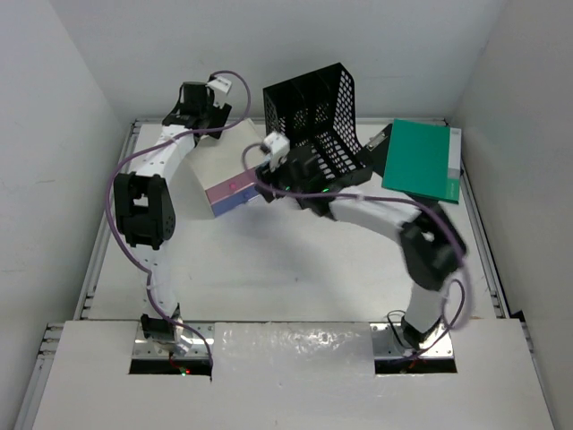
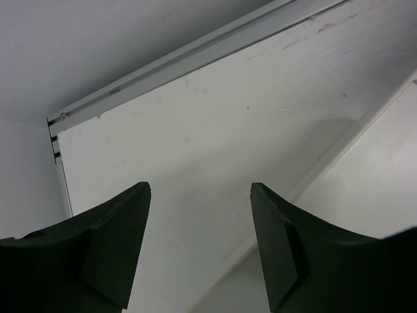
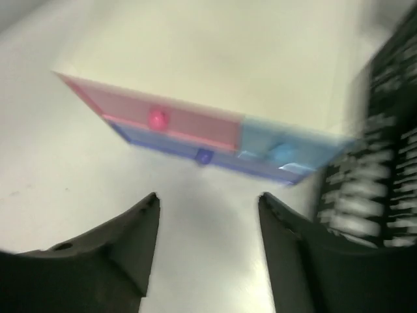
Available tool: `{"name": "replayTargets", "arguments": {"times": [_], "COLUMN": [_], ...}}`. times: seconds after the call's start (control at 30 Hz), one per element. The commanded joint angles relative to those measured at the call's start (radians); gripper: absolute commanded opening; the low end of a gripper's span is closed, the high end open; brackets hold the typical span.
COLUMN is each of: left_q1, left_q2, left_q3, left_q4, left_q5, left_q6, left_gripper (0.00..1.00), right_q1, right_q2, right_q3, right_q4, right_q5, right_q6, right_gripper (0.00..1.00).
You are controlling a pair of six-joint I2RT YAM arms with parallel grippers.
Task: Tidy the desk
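Top: high over near edge, looking down on whole desk (image 1: 295, 278). Right wrist: close, facing drawer box (image 3: 189, 124) front. Left wrist: close beyond box, facing desk rim.

Surface (image 1: 295, 278): plain white with faint grey scuffs and specks. Its rim (image 1: 92, 269) is pale silver metal. Drawer box (image 1: 215, 170): cream top. Its front has a pink drawer with a darker pink knob, a violet-blue drawer below with a blue knob, and a light blue drawer beside them with a blue knob. File rack (image 1: 327, 103): black, with a mesh of small regular holes. Book (image 1: 419, 159): solid green cover, white strip along one edge. Left tool (image 2: 200, 189): near-black, matte. Right tool (image 3: 208, 197): the same dark tone. Left arm (image 1: 166, 157) and right arm (image 1: 376, 215): white links, black joints. Cable (image 1: 115, 193): purple. Walls (image 1: 54, 134): off-white, unpatterned.
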Motion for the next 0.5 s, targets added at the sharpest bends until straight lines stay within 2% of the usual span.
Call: {"name": "replayTargets", "arguments": {"times": [0.0, 0.03, 0.07, 0.13, 0.17, 0.23, 0.27, 0.37, 0.43, 0.47], "left_q1": [-0.011, -0.011, -0.011, -0.011, -0.009, -0.011, -0.011, -0.012, -0.012, -0.012], "left_q2": [-0.026, -0.029, -0.031, -0.032, -0.032, -0.023, -0.018, -0.011, -0.018, -0.023], "left_q3": [0.031, 0.045, 0.049, 0.071, 0.08, 0.114, 0.126, 0.143, 0.129, 0.126], "left_q4": [-0.163, -0.166, -0.172, -0.178, -0.185, -0.208, -0.218, -0.246, -0.252, -0.254], "left_q5": [0.045, 0.051, 0.053, 0.059, 0.06, 0.07, 0.07, 0.068, 0.07, 0.07], "left_q6": [-0.007, -0.011, -0.012, -0.014, -0.014, -0.014, -0.015, -0.011, -0.007, -0.007], "left_gripper": [0.62, 0.62, 0.62, 0.63, 0.63, 0.63, 0.63, 0.63, 0.64, 0.64], "right_q1": [-0.121, -0.179, -0.329, -0.491, -0.636, -0.738, -0.823, -0.948, -0.996, -1.027], "right_q2": [-0.315, -0.39, -0.421, -0.463, -0.468, -0.436, -0.358, -0.175, -0.1, -0.064], "right_q3": [0.088, 0.091, 0.076, 0.01, -0.005, 0.005, 0.033, 0.142, 0.207, 0.235], "right_q4": [-0.333, -0.442, -0.464, -0.458, -0.455, -0.481, -0.504, -0.558, -0.562, -0.575], "right_q5": [-0.065, -0.134, -0.184, -0.313, -0.327, -0.3, -0.283, -0.245, -0.225, -0.158], "right_q6": [-0.102, -0.039, -0.001, 0.129, 0.165, 0.17, 0.17, 0.203, 0.219, 0.213], "right_gripper": [0.63, 0.68, 0.77, 0.84, 0.86, 0.96, 0.96, 0.95, 0.95, 0.95]}}
